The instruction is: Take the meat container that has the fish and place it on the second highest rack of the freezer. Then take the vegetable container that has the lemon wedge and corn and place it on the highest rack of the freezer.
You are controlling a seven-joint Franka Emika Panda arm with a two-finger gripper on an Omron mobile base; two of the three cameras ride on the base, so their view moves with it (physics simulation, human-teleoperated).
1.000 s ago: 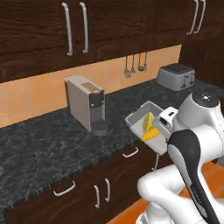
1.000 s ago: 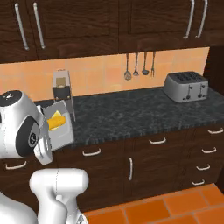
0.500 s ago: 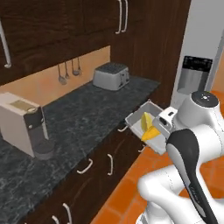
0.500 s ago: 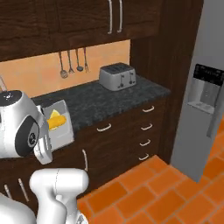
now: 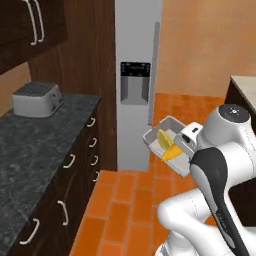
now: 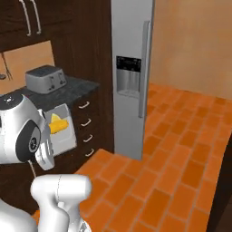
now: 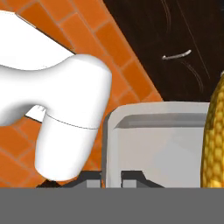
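Hand [image 7: 111, 177] clamped shut on vegetable container's [image 7: 157, 144] rim.

To my left I note a silver toaster [image 5: 36, 98] sitting on the dark speckled counter [image 5: 35, 150], dark wooden drawers [image 5: 75, 175] with curved metal handles below it, upper cabinets [image 5: 30, 30] overhead, and orange brick floor tiles [image 6: 181, 149] ahead.

No readable text in the scene.
The freezer [image 5: 136, 75] has a dark dispenser panel [image 6: 128, 75], but no letters, numbers or brand marks can be read on it.
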